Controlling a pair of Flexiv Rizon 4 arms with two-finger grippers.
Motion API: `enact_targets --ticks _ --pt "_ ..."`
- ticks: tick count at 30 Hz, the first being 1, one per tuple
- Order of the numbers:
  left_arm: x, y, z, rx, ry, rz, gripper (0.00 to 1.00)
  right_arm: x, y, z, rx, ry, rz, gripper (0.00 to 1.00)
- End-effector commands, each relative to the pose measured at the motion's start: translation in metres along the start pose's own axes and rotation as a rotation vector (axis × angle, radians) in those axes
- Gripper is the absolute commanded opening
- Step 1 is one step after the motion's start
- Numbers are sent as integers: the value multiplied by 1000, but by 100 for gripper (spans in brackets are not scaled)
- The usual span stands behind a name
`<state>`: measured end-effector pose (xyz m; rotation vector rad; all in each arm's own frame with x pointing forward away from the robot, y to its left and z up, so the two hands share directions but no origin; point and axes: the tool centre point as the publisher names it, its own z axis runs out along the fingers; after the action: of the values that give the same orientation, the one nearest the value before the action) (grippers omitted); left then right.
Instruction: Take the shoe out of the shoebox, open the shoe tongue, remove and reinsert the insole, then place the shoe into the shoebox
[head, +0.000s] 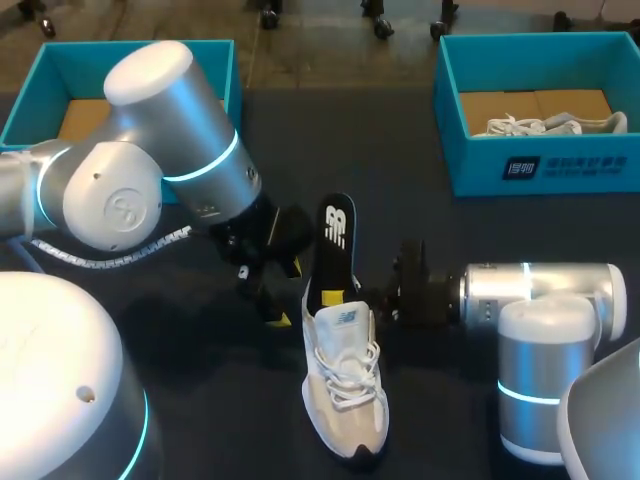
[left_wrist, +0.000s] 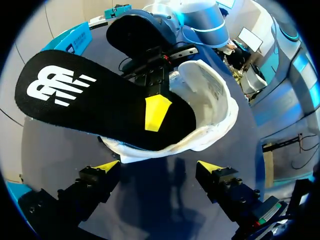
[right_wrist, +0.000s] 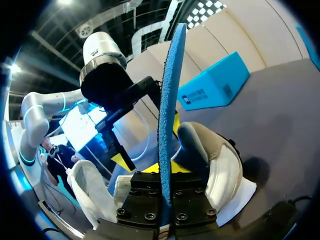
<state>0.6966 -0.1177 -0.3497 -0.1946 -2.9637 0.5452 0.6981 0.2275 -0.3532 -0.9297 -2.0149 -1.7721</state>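
A white and beige sneaker (head: 345, 385) lies on the dark table, toe toward me. Its black insole (head: 337, 232) stands up out of the heel opening. My right gripper (head: 345, 297) comes in from the right and is shut on the insole's lower part. In the right wrist view the insole (right_wrist: 167, 100) shows edge-on, blue underneath, pinched between my right gripper (right_wrist: 166, 172) fingers above the shoe's heel (right_wrist: 220, 165). My left gripper (head: 287, 293) is open just left of the heel. From the left wrist, the insole (left_wrist: 85, 100) and shoe (left_wrist: 212, 107) lie ahead of the open left gripper (left_wrist: 159, 167).
A teal shoebox (head: 505, 165) at the back right holds another pale shoe (head: 550, 125). A second teal box (head: 45, 95) stands at the back left, partly behind my left arm. Bare dark tabletop lies between the boxes.
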Motion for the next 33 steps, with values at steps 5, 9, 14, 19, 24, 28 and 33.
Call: enact_targets --ticks 5,9,14,19,24,28,33 --pt "0 0 1 -1 -2 0 100 9 11 -3 -46 26 -32 31" --pt "0 0 1 -1 -2 0 100 11 19 -3 -41 27 -45 31" --pt "0 0 1 -1 -2 0 100 6 29 -8 -53 85 -65 25" --pt "0 0 1 -1 -2 0 100 -4 40 -9 -60 144 -58 9" --pt "0 0 1 -1 -2 0 100 -7 46 -6 -44 152 -39 0" --pt "0 0 1 -1 -2 0 100 -11 38 -2 -29 184 10 0" --pt "0 0 1 -1 -2 0 100 -11 18 1 -9 168 73 0"
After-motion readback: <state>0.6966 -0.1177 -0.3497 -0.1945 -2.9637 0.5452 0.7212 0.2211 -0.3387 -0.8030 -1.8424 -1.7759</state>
